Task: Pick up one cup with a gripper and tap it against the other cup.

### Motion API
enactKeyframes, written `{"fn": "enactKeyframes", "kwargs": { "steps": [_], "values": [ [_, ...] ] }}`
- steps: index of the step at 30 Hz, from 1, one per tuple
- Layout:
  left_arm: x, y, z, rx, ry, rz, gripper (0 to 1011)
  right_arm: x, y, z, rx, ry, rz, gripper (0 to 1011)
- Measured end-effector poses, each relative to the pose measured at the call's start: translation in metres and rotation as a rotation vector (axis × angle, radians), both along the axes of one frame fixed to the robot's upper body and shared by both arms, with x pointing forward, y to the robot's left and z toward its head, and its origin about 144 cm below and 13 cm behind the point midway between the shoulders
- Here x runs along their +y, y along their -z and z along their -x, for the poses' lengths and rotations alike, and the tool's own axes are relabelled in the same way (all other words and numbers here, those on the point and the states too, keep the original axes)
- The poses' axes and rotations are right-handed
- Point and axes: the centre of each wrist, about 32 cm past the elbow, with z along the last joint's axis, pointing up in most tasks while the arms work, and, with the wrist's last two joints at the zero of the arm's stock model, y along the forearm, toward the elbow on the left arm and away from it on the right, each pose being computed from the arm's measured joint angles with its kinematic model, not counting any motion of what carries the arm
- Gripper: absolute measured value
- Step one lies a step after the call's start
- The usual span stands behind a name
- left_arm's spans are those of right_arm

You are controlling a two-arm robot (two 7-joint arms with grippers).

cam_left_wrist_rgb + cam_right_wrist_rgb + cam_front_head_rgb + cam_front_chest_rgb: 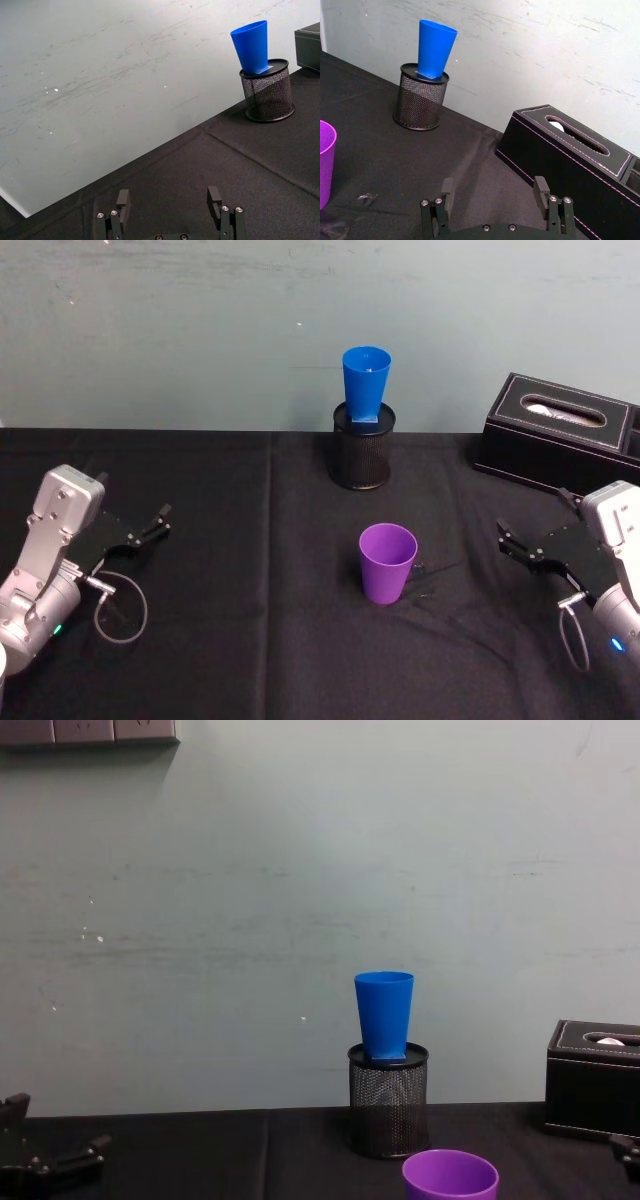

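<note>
The left gripper (158, 522) hangs low at the left side of the bench (250, 650), its fingers spread wide and holding nothing. The right gripper (503, 538) is at the right side, also wide open and empty. The purple cup (387, 562) stands upright between them, touching neither. The blue cup (366, 387) sits upright on the black mesh pen holder (362, 455) farther back.

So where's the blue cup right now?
In the head view, the blue cup stands upright atop the black mesh holder at back centre, behind the purple cup and left of the tissue box.
</note>
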Motion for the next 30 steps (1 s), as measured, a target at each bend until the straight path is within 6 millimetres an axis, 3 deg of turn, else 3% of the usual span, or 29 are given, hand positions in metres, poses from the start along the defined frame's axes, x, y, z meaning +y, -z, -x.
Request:
{"fn": "enactKeyframes", "kwargs": {
  "steps": [30],
  "values": [
    [0.0000,0.0000,0.0000,0.000,0.000,0.000,1011,0.0000,0.0000,0.0000,0.000,0.000,0.000,1002]
  ]
}}
